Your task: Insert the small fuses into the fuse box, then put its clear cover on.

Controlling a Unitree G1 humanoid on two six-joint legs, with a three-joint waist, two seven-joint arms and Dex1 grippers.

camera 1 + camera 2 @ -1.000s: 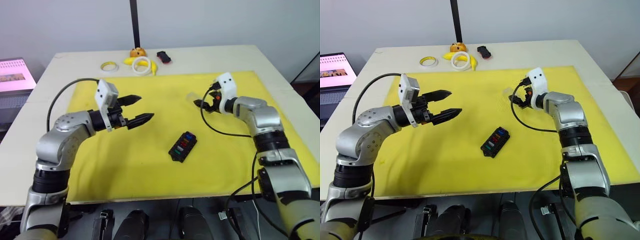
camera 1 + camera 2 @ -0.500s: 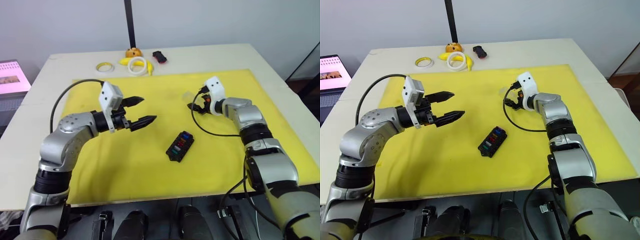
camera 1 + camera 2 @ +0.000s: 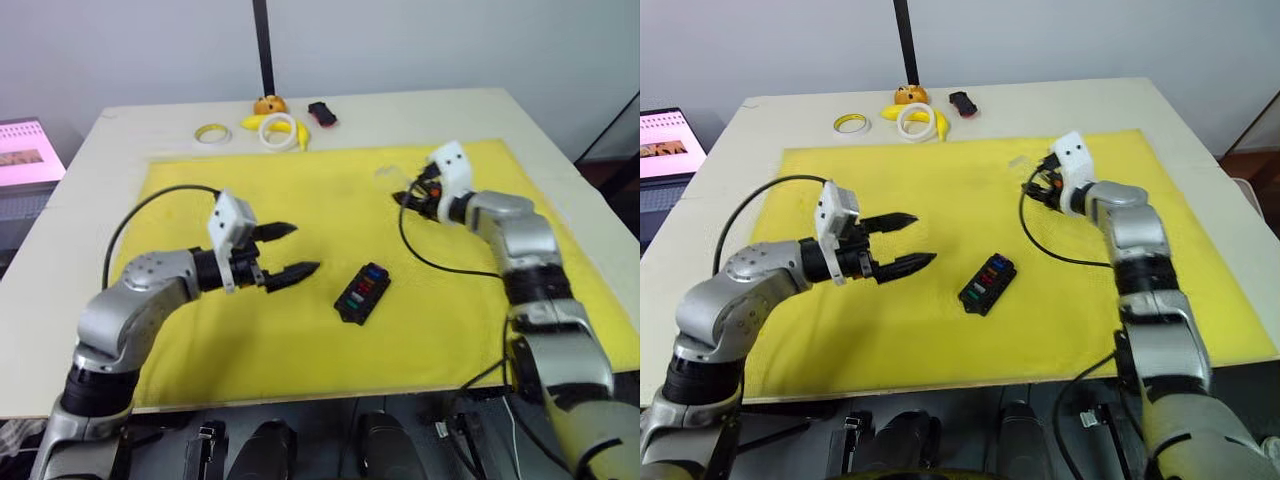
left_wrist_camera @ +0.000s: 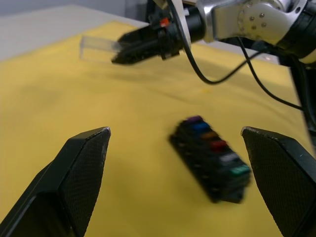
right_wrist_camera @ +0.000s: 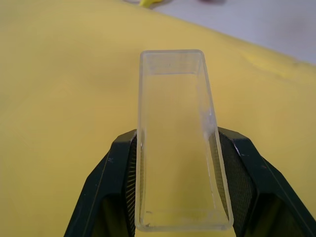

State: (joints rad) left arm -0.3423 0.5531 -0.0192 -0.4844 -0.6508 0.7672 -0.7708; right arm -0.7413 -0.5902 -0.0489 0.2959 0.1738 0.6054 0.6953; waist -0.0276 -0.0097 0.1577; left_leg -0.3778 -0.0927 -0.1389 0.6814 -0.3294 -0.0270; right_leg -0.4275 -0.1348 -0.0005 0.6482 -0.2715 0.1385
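Note:
The black fuse box (image 3: 362, 292) lies on the yellow mat near its middle, with several small coloured fuses (image 4: 217, 145) seated in its slots. My right gripper (image 5: 176, 139) is shut on the clear cover (image 5: 173, 94), holding it by one end above the mat's far right part; the cover (image 3: 388, 175) sticks out beyond the fingers. My left gripper (image 3: 301, 248) hovers open just left of the fuse box, its fingers (image 4: 84, 163) spread wide with nothing between them.
At the table's far edge lie a yellow tape ring (image 3: 211, 133), a white tape ring (image 3: 279, 131), a banana, an orange object (image 3: 267, 104) and a small black and red toy car (image 3: 322, 113). A black pole rises behind them. A laptop (image 3: 28, 155) sits off the table's left.
My left gripper has come nearer to the fuse box, still open. The right gripper has closed on the clear cover. The camera view has shifted.

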